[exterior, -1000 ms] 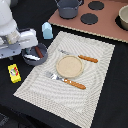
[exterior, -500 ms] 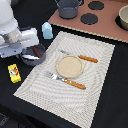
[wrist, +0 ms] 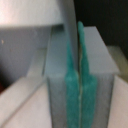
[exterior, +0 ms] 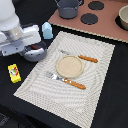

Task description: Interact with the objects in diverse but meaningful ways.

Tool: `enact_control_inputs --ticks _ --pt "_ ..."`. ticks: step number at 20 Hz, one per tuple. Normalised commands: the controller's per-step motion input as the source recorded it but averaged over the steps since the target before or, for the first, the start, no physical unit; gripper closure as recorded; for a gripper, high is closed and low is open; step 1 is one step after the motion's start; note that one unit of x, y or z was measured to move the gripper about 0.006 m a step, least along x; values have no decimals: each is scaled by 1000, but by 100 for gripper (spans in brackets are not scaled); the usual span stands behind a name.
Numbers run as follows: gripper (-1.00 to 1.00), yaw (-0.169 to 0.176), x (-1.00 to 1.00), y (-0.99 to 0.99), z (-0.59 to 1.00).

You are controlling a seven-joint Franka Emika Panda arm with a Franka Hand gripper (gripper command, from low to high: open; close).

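- Nothing on the table but the grey pan is shifting against the frames of a second and half a second ago: only the arm and the pan have moved, the arm rising a little and closing its gripper, while the plate, the cutlery and the packet are all sitting where they were.
- In the exterior view, the white robot arm with its grey gripper (exterior: 31,48) is hanging low at the exterior view's left, right over the grey round frying pan (exterior: 37,54), which is lying on the black table just off the mat's corner; the wrist block is hiding only the upper part of the pan.
- The fingertips are lying out of sight behind the wrist block here, so this view is not showing how they stand.
- The pale blue carton (exterior: 47,30) is standing upright just behind the pan, near the far corner of the striped beige placemat (exterior: 95,85).
- The yellow packet with a red mark (exterior: 14,72) is lying flat on the black table, apart from the pan and nearer the camera.
- The round wooden plate (exterior: 69,66) is sitting mid-mat between the orange-handled fork (exterior: 66,80) and the orange-handled knife (exterior: 80,56).
- At the back, a dark grey pot (exterior: 68,7) is standing on the brown toy stove top (exterior: 107,25).
- In the wrist view, the two green finger pads (wrist: 73,85) are pressing together, with the grey pan's thin edge pinched between them; the surroundings are too blurred to name.
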Motion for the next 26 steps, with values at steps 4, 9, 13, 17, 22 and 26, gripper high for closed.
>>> enact_control_inputs --ticks 4,9,13,17,22,26 --pt "100 0 1000 465 994" --pt "100 0 1000 447 981" --pt "100 0 1000 424 904" --pt "100 0 952 388 740" --pt "100 0 861 400 513" --pt "100 0 798 478 277"
